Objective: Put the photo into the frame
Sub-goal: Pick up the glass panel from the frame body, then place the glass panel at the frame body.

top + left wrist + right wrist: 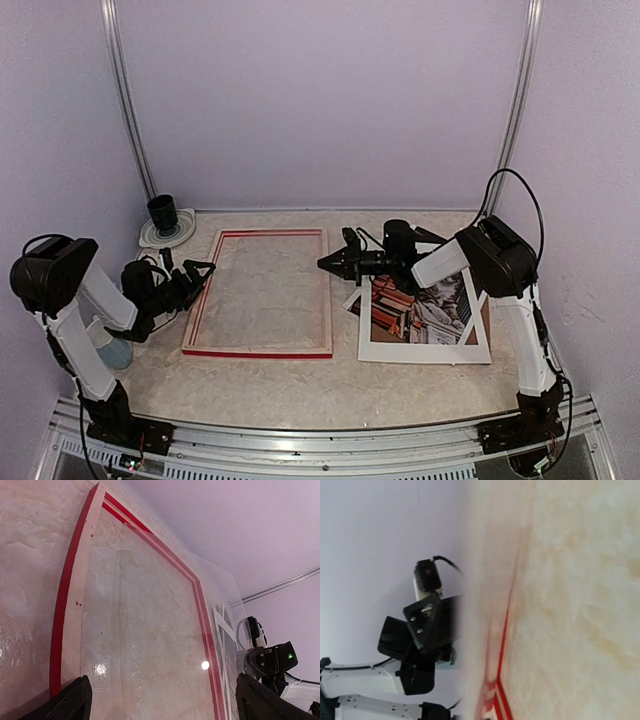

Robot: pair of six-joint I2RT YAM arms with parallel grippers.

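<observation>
Robot lab test cell: plain lilac walls (320,100), silver aluminium corner rails (129,100) behind two black-and-white robot arms (78,360), slotted silver aluminium base rail (330,445) beneath them, beige marble-patterned tabletop (270,385) ahead of them.

We show the frame (257,351) lying flat, left of centre on the table (300,390). Its pale wood face is up, with red along its outer and inner edges. A glossy sheen covers its opening, and the marbled top shows through. The photo (395,308) lies flat just right of it, slightly askew. Its reddish books are visible and part of it is covered.
</observation>
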